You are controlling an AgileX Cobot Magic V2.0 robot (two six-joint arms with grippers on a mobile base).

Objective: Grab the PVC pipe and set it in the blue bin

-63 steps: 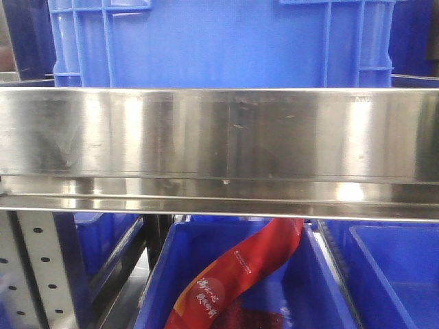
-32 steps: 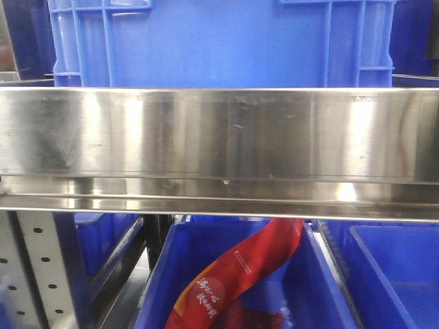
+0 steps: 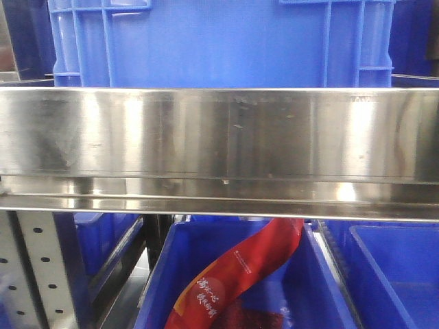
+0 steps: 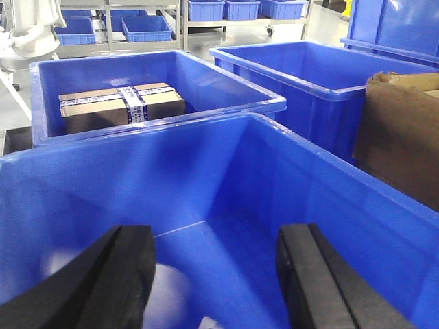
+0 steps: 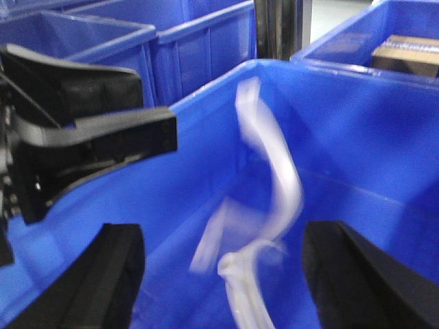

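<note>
In the right wrist view my right gripper's own white fingers show motion-blurred over a blue bin. My right gripper (image 5: 223, 274) is open over this bin. My left gripper (image 4: 216, 274) is open and empty above the inside of a blue bin (image 4: 226, 130). Its other finger shows as a pale rounded shape next to the left finger. The left gripper's black body also shows at the left of the right wrist view (image 5: 89, 137). Neither gripper shows in the front view.
The front view shows a steel shelf rail (image 3: 219, 137), a blue crate (image 3: 219, 41) above it and a bin with a red packet (image 3: 233, 274) below. A bin holding a taped cardboard box (image 4: 120, 106), another blue bin (image 4: 322, 68) and brown cardboard (image 4: 401, 137) stand beyond the left gripper.
</note>
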